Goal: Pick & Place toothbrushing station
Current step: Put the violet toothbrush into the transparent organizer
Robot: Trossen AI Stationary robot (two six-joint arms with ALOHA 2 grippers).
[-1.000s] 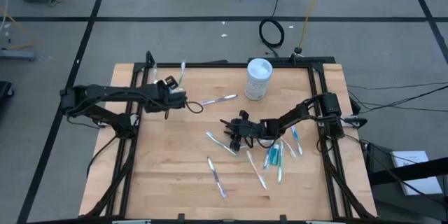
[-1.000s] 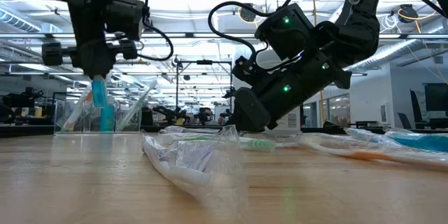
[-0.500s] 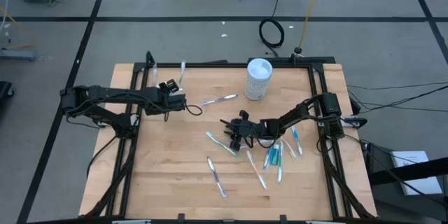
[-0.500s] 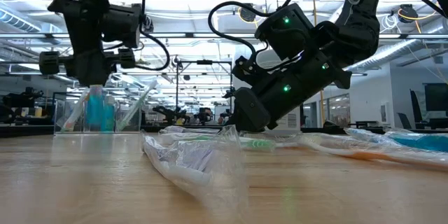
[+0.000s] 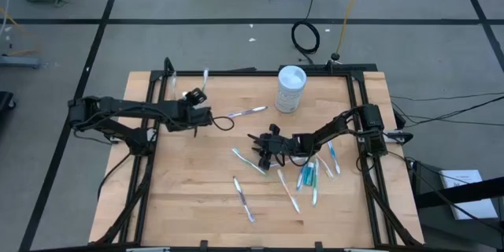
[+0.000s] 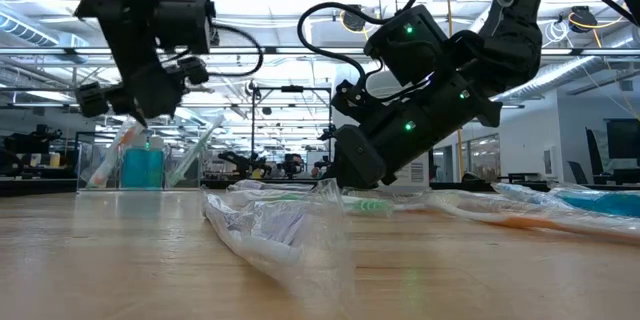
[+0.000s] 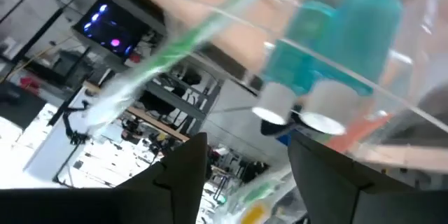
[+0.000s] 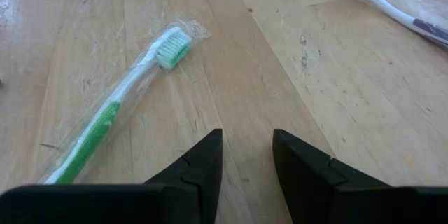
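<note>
The clear cup [image 6: 150,157], holding toothbrushes and two blue tubes [image 7: 350,28], is seen at the surface's [image 5: 197,197] far left edge. The left end effector [image 5: 201,113], fingers apart and empty, is placed just beside the cup; a careless swing could tip it. The right end effector [image 8: 245,155], likewise parted, is poised near a wrapped green toothbrush [image 8: 112,112]; slippery film may defeat the grasp.

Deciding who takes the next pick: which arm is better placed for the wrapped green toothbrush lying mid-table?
Right. The right gripper is open and low over the table, right beside the green toothbrush. The left gripper is open near the clear cup at the table's far left, well away from it.
</note>
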